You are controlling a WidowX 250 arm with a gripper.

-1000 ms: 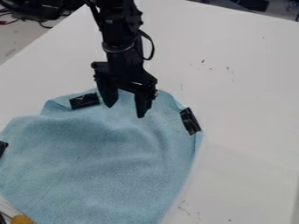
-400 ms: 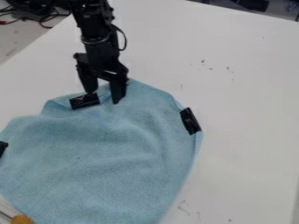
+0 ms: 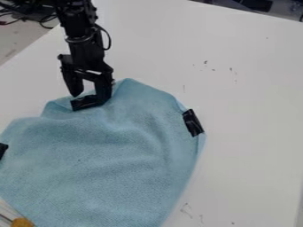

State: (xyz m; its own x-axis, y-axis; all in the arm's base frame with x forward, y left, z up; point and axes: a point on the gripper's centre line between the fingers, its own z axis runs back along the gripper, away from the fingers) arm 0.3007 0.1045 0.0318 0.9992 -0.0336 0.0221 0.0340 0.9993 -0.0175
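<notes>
The black gripper [image 3: 88, 97] hangs at the upper left over the top edge of a light blue cloth [image 3: 112, 159], its two fingers apart with nothing seen held between them. Right at its fingertips lies a black tape piece [image 3: 86, 103] on the cloth's upper edge; whether they touch it, I cannot tell. A second black tape piece [image 3: 192, 123] sits on the cloth's right edge, and a third tape piece [image 3: 3, 150] on its left edge. The cloth lies spread with soft wrinkles and a raised corner at the top.
The white table [image 3: 248, 88] extends around the cloth. An orange-yellow object [image 3: 22, 222] is at the lower left corner beside the cloth. Dark cables [image 3: 47, 20] lie beyond the table's edge at the upper left.
The gripper has moved left and somewhat up in the view, from the cloth's top middle to the upper-left tape piece. The top corner of the cloth now shows uncovered. The gripper has stayed open.
</notes>
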